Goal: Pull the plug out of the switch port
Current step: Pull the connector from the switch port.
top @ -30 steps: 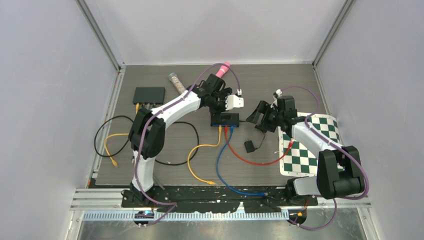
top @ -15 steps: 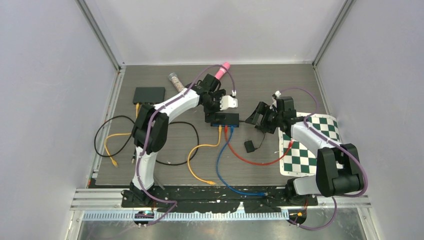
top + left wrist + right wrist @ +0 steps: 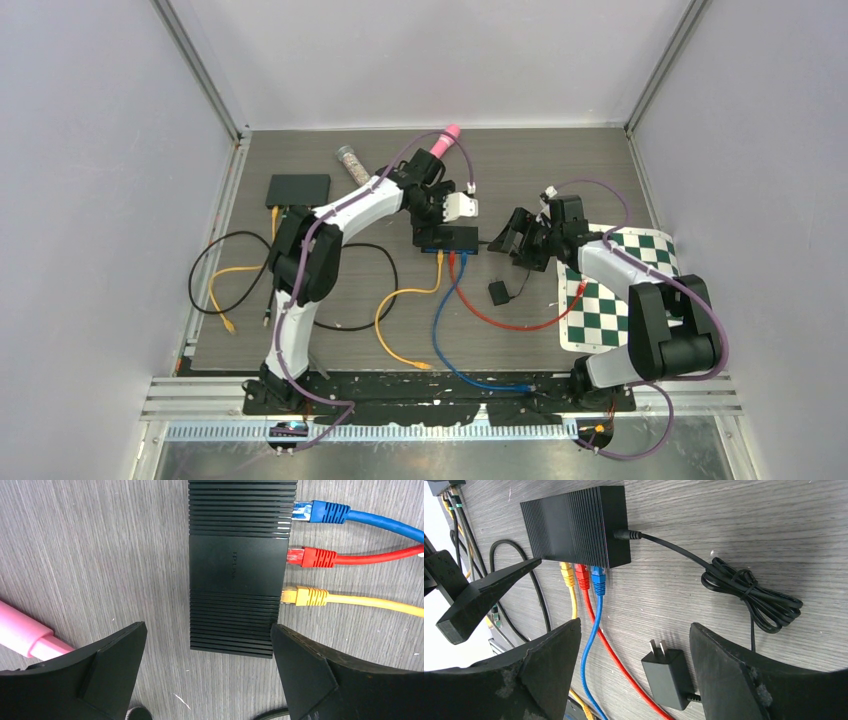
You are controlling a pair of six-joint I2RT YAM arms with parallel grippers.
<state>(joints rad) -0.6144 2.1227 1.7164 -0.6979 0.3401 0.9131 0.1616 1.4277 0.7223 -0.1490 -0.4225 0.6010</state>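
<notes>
The left gripper (image 3: 207, 629) is spread wide and holds nothing. Its two fingers (image 3: 107, 667) stand either side of the near end of the switch (image 3: 235, 565), apart from it. This suggests it is placed to brace the housing rather than to grasp a cable. The switch lies flat on the table (image 3: 100, 545) directly ahead of the jaw opening. On the side of the right-hand finger, three plugs are seated in the port row. The yellow plug (image 3: 305, 596) is closest to that fingertip, the red plug (image 3: 312, 557) is beyond it, and the blue plug (image 3: 325, 512) is farthest. None has been withdrawn. A pink tube (image 3: 25, 635) lies just outside the left-hand finger and plays no part. The right gripper (image 3: 634, 627) is also spread wide and empty. It hangs above the table short of the switch, with a wall adapter (image 3: 666, 677) lying on the table within its jaw opening. The three cables run toward its left-hand finger. The coiled power lead (image 3: 749, 592) lies ahead on the right-hand side and enters the end face of the housing. This approach faces that end face, yet the right gripper is judged to be the pulling tool. The task does not say which plug is meant, and the plugs sit close together. The jaws must therefore narrow onto one plug body only and draw it straight out along its cable line.
</notes>
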